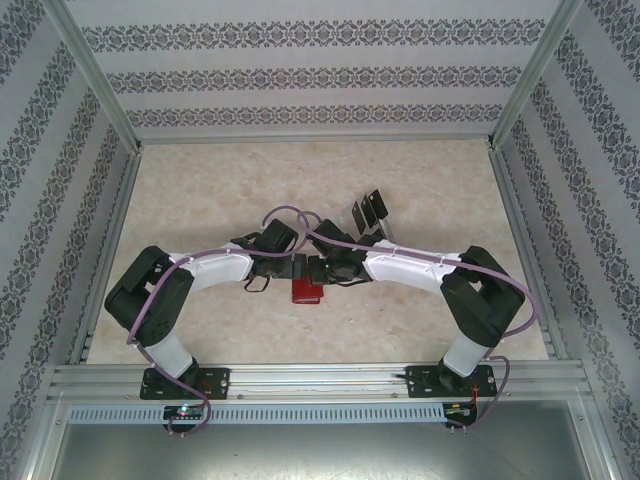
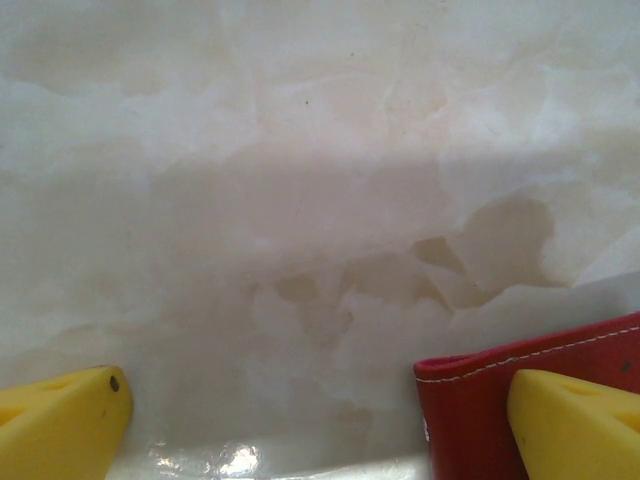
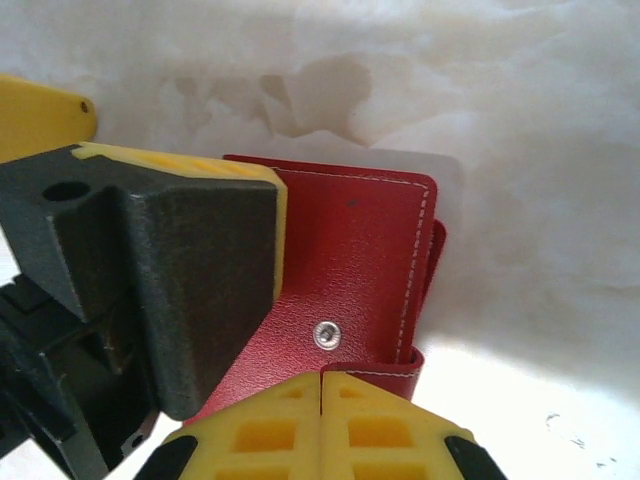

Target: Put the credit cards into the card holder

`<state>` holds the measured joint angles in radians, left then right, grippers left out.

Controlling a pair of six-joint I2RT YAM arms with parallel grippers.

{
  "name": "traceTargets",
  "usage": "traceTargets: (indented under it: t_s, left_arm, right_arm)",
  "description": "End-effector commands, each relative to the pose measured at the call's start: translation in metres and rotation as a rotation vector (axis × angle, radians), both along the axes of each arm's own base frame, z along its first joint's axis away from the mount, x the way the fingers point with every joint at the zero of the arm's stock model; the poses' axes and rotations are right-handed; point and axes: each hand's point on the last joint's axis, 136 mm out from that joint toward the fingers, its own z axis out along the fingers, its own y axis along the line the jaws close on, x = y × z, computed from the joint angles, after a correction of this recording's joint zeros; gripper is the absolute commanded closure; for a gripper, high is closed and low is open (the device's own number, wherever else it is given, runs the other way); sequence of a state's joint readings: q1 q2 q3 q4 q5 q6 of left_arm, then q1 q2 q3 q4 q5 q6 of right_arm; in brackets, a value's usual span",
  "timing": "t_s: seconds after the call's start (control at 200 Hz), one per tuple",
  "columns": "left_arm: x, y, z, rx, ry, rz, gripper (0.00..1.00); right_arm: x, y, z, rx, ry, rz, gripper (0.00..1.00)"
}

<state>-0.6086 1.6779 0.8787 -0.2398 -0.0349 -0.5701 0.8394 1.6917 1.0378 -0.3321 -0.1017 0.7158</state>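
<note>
The red card holder (image 1: 305,292) lies on the marble table between the two arms. My left gripper (image 2: 320,425) is open wide and low over the table. Its right finger (image 2: 575,425) rests on the card holder's corner (image 2: 470,410), and its left finger (image 2: 60,420) is over bare table. My right gripper (image 3: 322,420) is shut, with the card holder's curled snap tab (image 3: 395,368) at its fingertips. The snap stud (image 3: 326,335) shows on the red cover (image 3: 350,250). Dark credit cards (image 1: 368,210) stand behind the grippers.
The left gripper's black and yellow finger (image 3: 170,270) crowds the card holder's left side in the right wrist view. Patterned walls and metal rails (image 1: 110,250) enclose the table. Bare marble (image 1: 200,190) stretches to the back and sides.
</note>
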Motion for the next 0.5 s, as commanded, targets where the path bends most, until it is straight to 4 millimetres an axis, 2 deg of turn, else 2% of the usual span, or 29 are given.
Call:
traceTargets:
  t_s: [0.0, 0.495]
  left_arm:
    - [-0.017, 0.007, -0.022, 0.029, 0.068, -0.006, 0.02]
    - [-0.017, 0.006, -0.024, 0.026, 0.071, -0.008, 0.02]
  right_arm:
    - [0.005, 0.009, -0.004, 0.062, 0.012, -0.02, 1.0]
    - [0.011, -0.004, -0.021, -0.033, 0.006, -0.051, 1.0]
